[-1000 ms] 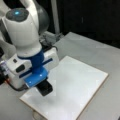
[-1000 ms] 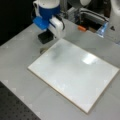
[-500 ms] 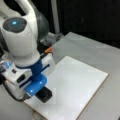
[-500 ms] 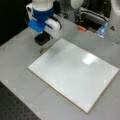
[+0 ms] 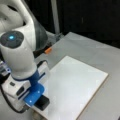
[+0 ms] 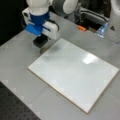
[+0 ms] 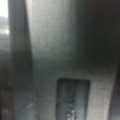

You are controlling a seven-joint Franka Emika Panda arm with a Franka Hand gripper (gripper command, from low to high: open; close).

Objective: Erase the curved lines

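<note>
Tool: we see the tool (image 6: 41, 42) low at the board's corner, at a front view's upper left; in a front view it sits at the bottom left (image 5: 42, 102). Its jaws stand apart, closed on the eraser block.

Eraser: a black eraser block (image 5: 43, 102) shows under the tool, at the board's corner in both front views (image 6: 40, 41). We cannot tell whether it touches the board or hangs just above it.

Board: we find the white board (image 6: 75, 72) lying flat on the counter (image 6: 17, 62), seen in both front views (image 5: 75, 87). Its face carries a bright glare patch in a front view.

Curve lines: we cannot make out the curve lines on the bare part of the board in either front view; if any stroke is there, it lies at the corner hidden under the tool and the block.

Wrist view: we see only a dark grey blurred surface with a darker rectangular patch near the bottom, and we cannot say what it is.

Other things: a small orange object (image 6: 81, 28) lies on the counter beyond the board, well apart from the tool, in both front views (image 5: 48, 50).
</note>
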